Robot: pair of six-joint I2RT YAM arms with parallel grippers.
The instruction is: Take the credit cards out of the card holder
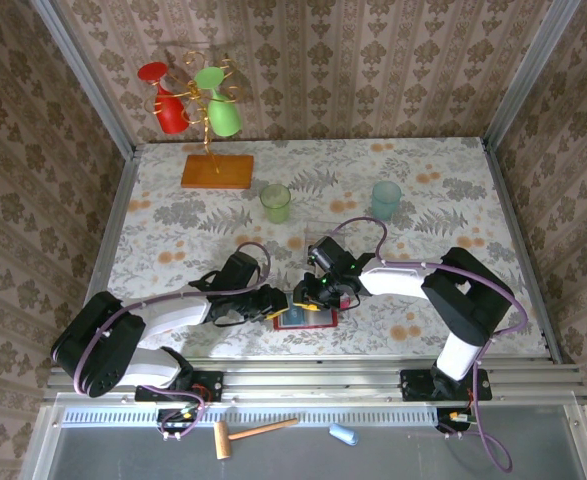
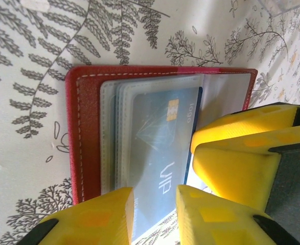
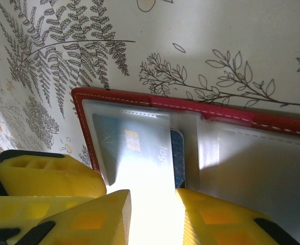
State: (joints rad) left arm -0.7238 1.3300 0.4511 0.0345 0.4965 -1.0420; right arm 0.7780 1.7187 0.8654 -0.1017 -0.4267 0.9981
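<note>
Red leather lies opened flat low in the middle of the overhead frame: the card holder (image 1: pixel 303 320), on the fern-printed tabletop (image 1: pixel 163 225), with an arm reaching in from each side. The left claw (image 1: pixel 276 303) is at its left edge and the right claw (image 1: pixel 325 293) at its upper right edge.

In the left wrist view the card holder (image 2: pixel 86 132) fills the centre, its red border stitched in white around stacked clear pockets. A blue card (image 2: pixel 160 148) with a gold chip and the letters "VIP" sits inside the front pocket. The left claw (image 2: pixel 155 193) hangs over the card's lower end with its yellow fingers apart, and the card shows through the gap. The right claw (image 2: pixel 236 153) is close at the right of the frame.

In the right wrist view the card holder (image 3: pixel 139 99) runs across the middle and the same card (image 3: pixel 114 133) is washed out by glare. The right claw (image 3: pixel 154 196) has its fingers apart above it, nothing pinched between them. The left claw (image 3: pixel 42 176) sits at lower left.
</note>
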